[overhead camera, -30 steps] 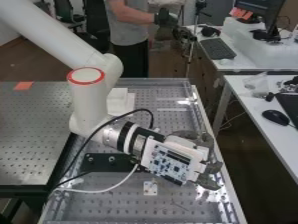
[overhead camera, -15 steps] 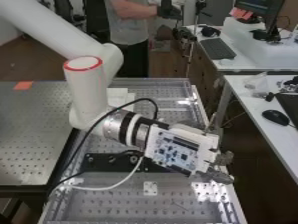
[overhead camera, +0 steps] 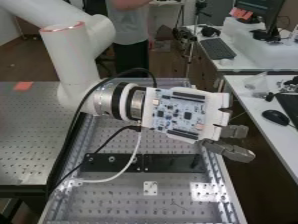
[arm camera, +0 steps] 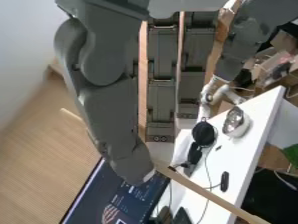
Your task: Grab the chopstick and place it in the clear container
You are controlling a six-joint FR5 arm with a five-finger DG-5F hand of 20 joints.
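Note:
The hand [overhead camera: 229, 149] is out past the bench's right edge, with its dark grey fingers pointing right. In the wrist view, the hand [arm camera: 116, 107] has its thumb and fingers round the wooden chopstick [arm camera: 206, 193]. The stick runs at a slant behind the large grey digit, with one short end coming out on one side and a longer length past its tip. Its exact contact with the other fingers is hidden.
The perforated metal bench [overhead camera: 120, 200] carries a black bracket [overhead camera: 176, 162] and a small white plate [overhead camera: 150, 188]. Beside it stands a white desk [overhead camera: 256, 120] with a black mouse [overhead camera: 275, 117]. Cables loop from the wrist over the bench.
The arm has lifted and swung, carrying the hand from above the bench's right side out past its edge. The wrist has turned, and the fingers now point more to the right.

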